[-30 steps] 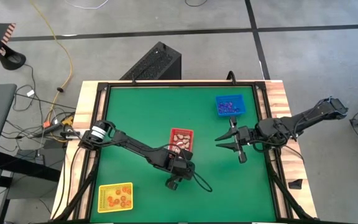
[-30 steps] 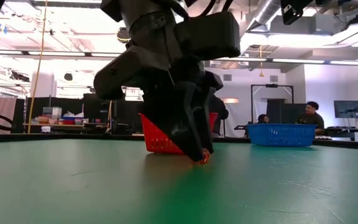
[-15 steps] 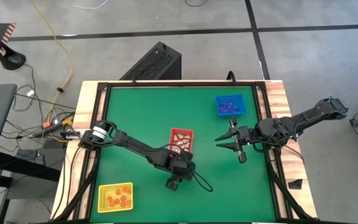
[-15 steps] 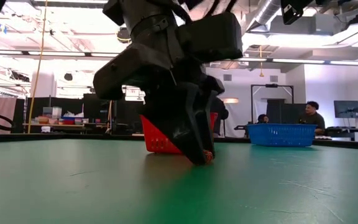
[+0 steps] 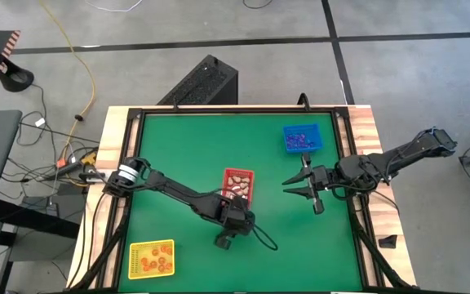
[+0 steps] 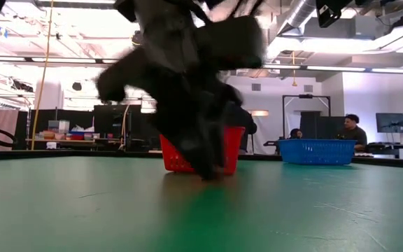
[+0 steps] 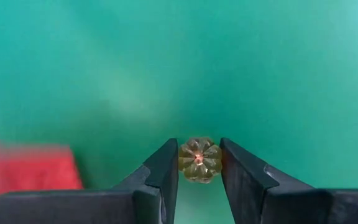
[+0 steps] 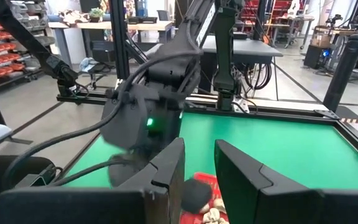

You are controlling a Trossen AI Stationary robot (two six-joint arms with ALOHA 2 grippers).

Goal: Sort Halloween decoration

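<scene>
A small orange-brown pumpkin trinket (image 7: 199, 160), one Halloween decoration, sits between the fingertips of my left gripper (image 5: 225, 240), just in front of the red tray (image 5: 238, 185) near the middle of the green mat. The low view shows that gripper (image 6: 205, 168) only as a blur. My right gripper (image 5: 300, 186) hangs above the mat's right side, fingers apart with nothing between them (image 8: 199, 168). Cream trinkets lie in the red tray, purple ones in the blue tray (image 5: 302, 138), and orange ones in the yellow tray (image 5: 152, 259). My left gripper pinches the pumpkin trinket's two opposite sides (image 7: 183, 160) between its two fingertips. The fingers come steeply from above, slanting down at the mat. Whether the trinket rests on the mat or is clear of it, I cannot tell.
The red tray (image 6: 168, 158) stands right behind my left gripper, and the blue tray (image 6: 315, 151) is at the far right. A black frame and wooden edges border the mat. People sit in the room beyond the table.
In the low view my left gripper stood sharp, with the orange trinket at its fingertips on the mat. It now shows as a motion blur at nearly the same spot, and the trinket is lost in that blur. In the high view it has hardly shifted.
</scene>
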